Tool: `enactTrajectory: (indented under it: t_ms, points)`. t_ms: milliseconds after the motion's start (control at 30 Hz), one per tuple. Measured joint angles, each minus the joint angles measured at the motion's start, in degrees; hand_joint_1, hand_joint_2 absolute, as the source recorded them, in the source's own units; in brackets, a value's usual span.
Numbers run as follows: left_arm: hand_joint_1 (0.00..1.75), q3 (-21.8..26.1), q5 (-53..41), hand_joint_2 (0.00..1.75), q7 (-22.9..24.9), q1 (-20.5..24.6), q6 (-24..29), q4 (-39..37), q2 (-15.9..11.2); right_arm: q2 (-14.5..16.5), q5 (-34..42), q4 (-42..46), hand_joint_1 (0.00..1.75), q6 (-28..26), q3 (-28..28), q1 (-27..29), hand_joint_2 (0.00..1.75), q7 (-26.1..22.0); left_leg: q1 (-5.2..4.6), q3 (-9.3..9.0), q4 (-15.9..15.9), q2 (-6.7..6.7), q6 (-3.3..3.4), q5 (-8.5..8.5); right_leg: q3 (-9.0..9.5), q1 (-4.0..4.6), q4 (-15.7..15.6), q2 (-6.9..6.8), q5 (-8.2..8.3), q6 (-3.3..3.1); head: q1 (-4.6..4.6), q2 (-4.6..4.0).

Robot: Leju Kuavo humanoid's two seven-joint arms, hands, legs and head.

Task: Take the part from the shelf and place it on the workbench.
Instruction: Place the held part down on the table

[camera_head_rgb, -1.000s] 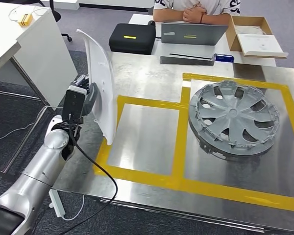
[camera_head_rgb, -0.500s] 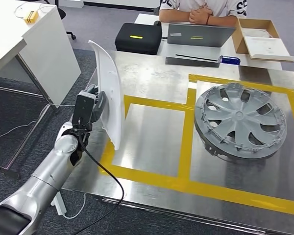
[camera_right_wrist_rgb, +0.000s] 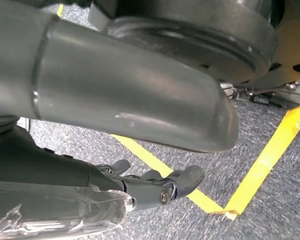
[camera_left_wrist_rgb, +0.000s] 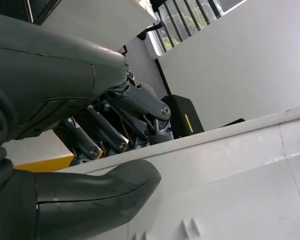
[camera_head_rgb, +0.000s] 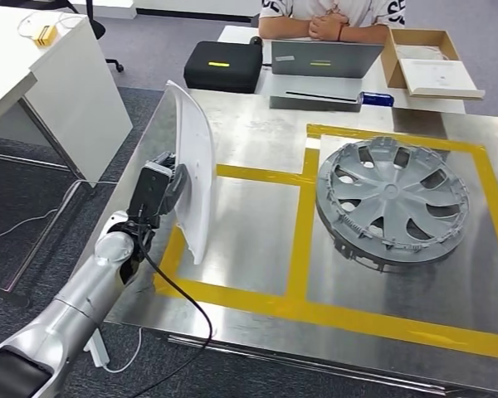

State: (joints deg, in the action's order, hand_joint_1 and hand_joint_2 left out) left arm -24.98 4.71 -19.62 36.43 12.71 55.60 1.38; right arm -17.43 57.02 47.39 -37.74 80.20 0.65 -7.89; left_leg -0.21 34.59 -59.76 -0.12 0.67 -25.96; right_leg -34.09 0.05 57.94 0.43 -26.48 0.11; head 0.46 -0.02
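A white curved panel part (camera_head_rgb: 195, 170) stands nearly upright over the metal workbench (camera_head_rgb: 252, 133), its lower tip at the left edge of the yellow-taped square (camera_head_rgb: 300, 240) at about 9 o'clock of the bench centre; whether that tip touches the steel cannot be told. The robot's left hand (camera_head_rgb: 165, 184) grasps the part along its edge, and the left wrist view shows the thick thumb (camera_left_wrist_rgb: 95, 192) pressed on one face of the white panel (camera_left_wrist_rgb: 231, 180) with the darker fingers (camera_left_wrist_rgb: 120, 122) wrapped behind it. The silver left arm (camera_head_rgb: 86, 286) reaches in from 7 o'clock. A grey wheel cover (camera_head_rgb: 392, 201) lies flat in the neighbouring taped square at 3 o'clock, well apart from the part. At 12 o'clock, beyond the bench, sit a black case (camera_head_rgb: 222, 65), a grey laptop (camera_head_rgb: 324, 60), a blue-handled tool (camera_head_rgb: 375, 99) and an open cardboard box (camera_head_rgb: 429, 60), with a seated person (camera_head_rgb: 331, 15) behind them. A white desk (camera_head_rgb: 43, 79) stands at 10 o'clock. The right hand (camera_right_wrist_rgb: 156, 187) hangs above grey carpet crossed by yellow floor tape (camera_right_wrist_rgb: 269, 155), its fingers apart and holding nothing.
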Motion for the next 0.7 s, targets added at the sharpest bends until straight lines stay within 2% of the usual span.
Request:
enactTrajectory:
  t_ms: [100, 133, 167, 200, 233, 267, 300, 333, 367, 433, 500, 533, 633, 700]
  points:
    - [1.71, -0.11, 0.13, 1.75, 0.29, 0.17, -0.66, -0.28, -0.14, -0.19, 0.60, 0.54, 0.00, -0.60, 0.25, -0.03, 0.00, -0.01, 0.00, -0.68, 1.91, 0.01, 0.31, 0.00, -0.31, 0.04, -0.07, -0.23, 0.10, 0.72, -0.01, 0.00]
    - [1.65, -0.12, 0.19, 1.75, 0.48, 0.18, -0.80, -0.44, -0.21, -0.33, 0.88, 0.91, 0.00, -0.90, 0.39, 0.00, 0.00, 0.03, 0.14, -0.81, 2.23, 0.02, 0.45, 0.20, -0.52, 0.00, 0.21, -0.26, -0.21, 1.01, 0.00, 0.00]
    - [1.51, -0.13, 0.30, 1.75, 0.70, 0.25, -0.86, -0.65, -0.23, -0.47, 1.24, 1.32, 0.00, -1.16, 0.60, 0.01, 0.00, 0.06, 0.30, -0.94, 2.55, 0.04, 0.61, 0.39, -1.11, -0.04, 1.37, -0.26, -1.08, 1.31, 0.14, 0.00]
    - [1.39, -0.16, 0.46, 1.75, 0.97, 0.30, -0.90, -0.91, -0.20, -0.58, 1.68, 1.65, 0.00, -1.39, 0.84, 0.01, 0.00, 0.04, 0.45, -1.04, 2.79, 0.06, 0.74, 0.55, -2.24, -0.14, 3.67, -0.26, -2.49, 1.60, 0.28, 0.00]
    - [1.35, -0.19, 0.74, 1.75, 1.32, 0.31, -0.89, -1.26, -0.16, -0.60, 2.16, 1.92, 0.00, -1.55, 1.13, 0.00, 0.00, -0.04, 0.44, -1.03, 2.82, 0.08, 0.81, 0.57, -3.81, -0.28, 7.05, -0.26, -4.23, 1.88, 0.40, 0.00]
    - [1.37, -0.22, 1.12, 1.75, 1.66, 0.25, -0.85, -1.70, -0.11, -0.61, 2.66, 2.08, 0.00, -1.65, 1.44, -0.01, 0.00, -0.14, 0.43, -1.00, 2.81, 0.08, 0.86, 0.57, -5.56, -0.42, 10.78, -0.26, -5.86, 2.12, 0.50, 0.00]
    - [1.49, -0.26, 1.53, 1.75, 1.98, 0.08, -0.80, -2.17, -0.07, -0.63, 3.13, 2.16, 0.00, -1.73, 1.72, -0.02, 0.00, -0.26, 0.42, -0.98, 2.80, 0.08, 0.87, 0.56, -6.97, -0.54, 13.72, -0.26, -6.78, 2.32, 0.50, 0.00]
    - [1.59, -0.29, 2.07, 1.75, 2.22, -0.15, -0.77, -2.64, -0.04, -0.67, 3.57, 2.24, 0.00, -1.79, 2.00, -0.02, 0.00, -0.41, 0.42, -0.97, 2.78, 0.08, 0.87, 0.55, -7.60, -0.64, 14.98, -0.27, -6.75, 2.50, 0.51, 0.00]
    - [1.64, -0.32, 2.61, 1.75, 2.37, -0.42, -0.76, -3.04, -0.01, -0.73, 3.98, 2.31, 0.00, -1.82, 2.27, -0.04, 0.00, -0.57, 0.44, -0.99, 2.75, 0.08, 0.83, 0.52, -7.14, -0.75, 14.00, -0.29, -5.66, 2.62, 0.53, 0.00]
    - [1.66, -0.38, 3.56, 1.75, 2.45, -0.88, -0.77, -3.72, 0.02, -0.87, 4.72, 2.39, 0.00, -1.85, 2.75, -0.17, 0.00, -0.90, 0.49, -1.03, 2.64, 0.05, 0.58, 0.39, -3.72, -1.01, 7.15, -0.33, -2.19, 2.75, 0.53, 0.00]
    - [1.60, -0.40, 4.07, 1.75, 2.43, -1.11, -0.77, -4.55, 0.02, -0.93, 5.33, 2.41, 0.00, -1.84, 3.10, -0.41, 0.00, -1.14, 0.25, -0.82, 2.34, -0.01, 0.03, 0.25, -0.52, -1.06, 1.16, -0.29, -0.50, 2.50, 0.54, 0.00]
    - [1.49, -0.41, 4.19, 1.75, 2.40, -1.21, -0.75, -5.04, 0.02, -0.93, 5.56, 2.41, 0.00, -1.84, 3.23, -0.50, 0.00, -1.22, 0.13, -0.68, 2.22, -0.03, -0.26, 0.26, 0.09, -1.00, 0.08, -0.23, -0.52, 2.26, 0.51, 0.00]
    - [1.24, -0.46, 4.20, 1.75, 2.44, -1.55, -0.55, -6.16, -0.05, -0.93, 6.05, 2.46, 0.00, -1.83, 3.65, -0.53, 0.00, -1.48, 0.22, -0.45, 1.81, -0.04, -1.02, -0.06, 0.21, -0.88, 0.02, -0.13, -0.47, 1.19, 0.37, 0.00]
    - [1.09, -0.48, 4.13, 1.75, 2.54, -1.65, -0.11, -6.80, -0.26, -0.97, 6.55, 2.55, 0.00, -1.84, 3.92, -0.58, 0.00, -1.72, 0.37, 0.82, -1.21, -0.02, -1.59, -2.17, 0.35, -1.01, -0.14, -0.20, -0.38, 0.45, 0.18, 0.00]
